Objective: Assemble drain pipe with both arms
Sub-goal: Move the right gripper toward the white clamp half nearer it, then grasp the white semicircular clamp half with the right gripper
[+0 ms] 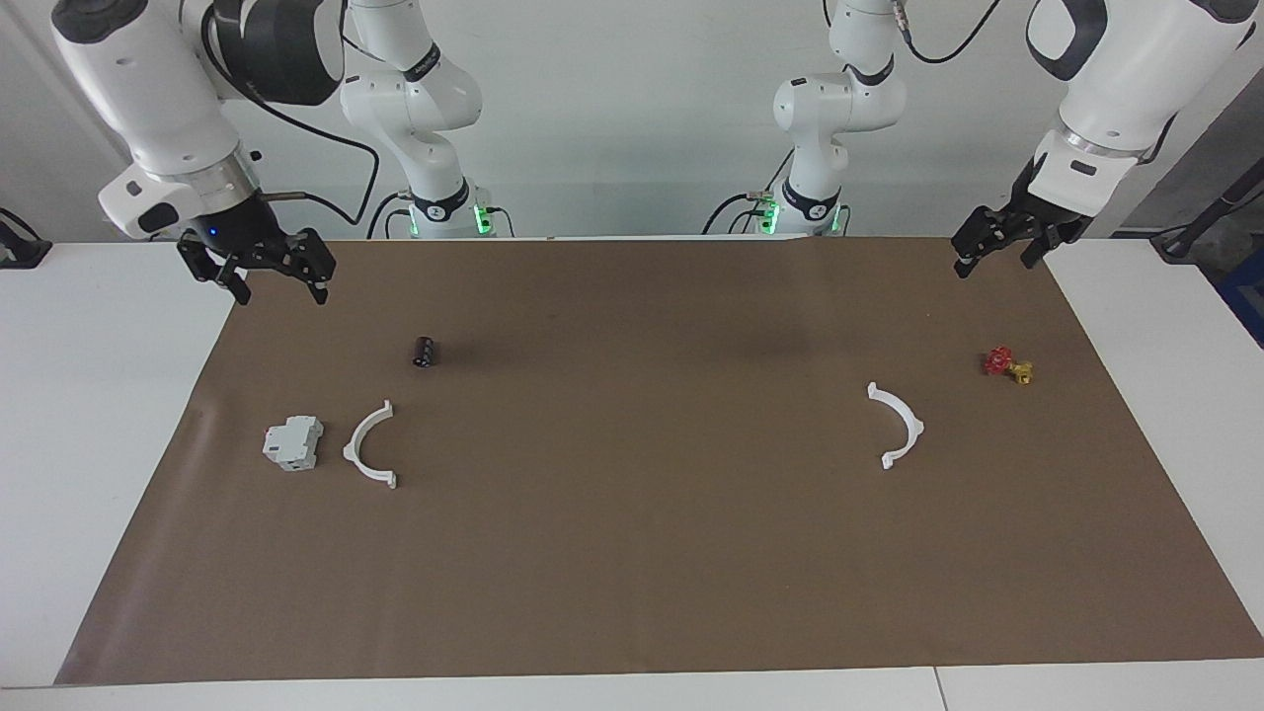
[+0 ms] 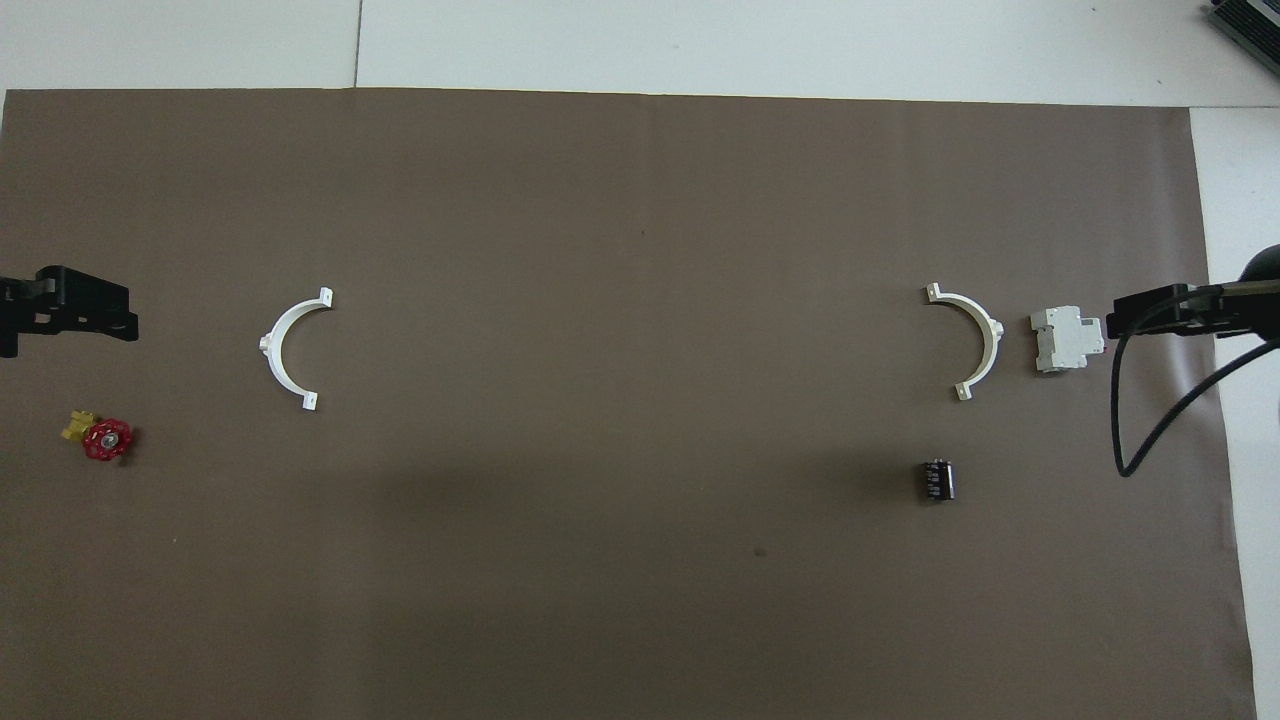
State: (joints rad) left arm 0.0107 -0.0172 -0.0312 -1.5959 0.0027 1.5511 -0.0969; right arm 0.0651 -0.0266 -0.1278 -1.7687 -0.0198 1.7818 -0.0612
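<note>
Drain pipe [image 1: 372, 446]: two thin, smooth white plastic half-rings [image 1: 899, 424], lying well apart.

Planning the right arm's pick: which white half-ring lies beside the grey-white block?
The half-ring toward the right arm's end, beside the block; the other half-ring lies near the red-and-yellow valve.

White table [image 1: 99, 415] bore brown mat [image 1: 632, 553], two white half-rings [image 1: 367, 446] [image 1: 901, 427] at 9 and 3 o'clock, grey block [image 1: 293, 442], black cylinder [image 1: 425, 352], red-yellow valve [image 1: 1007, 365].

A robotics lab: two white robot arms [image 1: 415, 109] with green-lit bases stand at a white counter [image 1: 89, 415] covered by a brown paper mat [image 1: 632, 553], against bare white walls.
</note>
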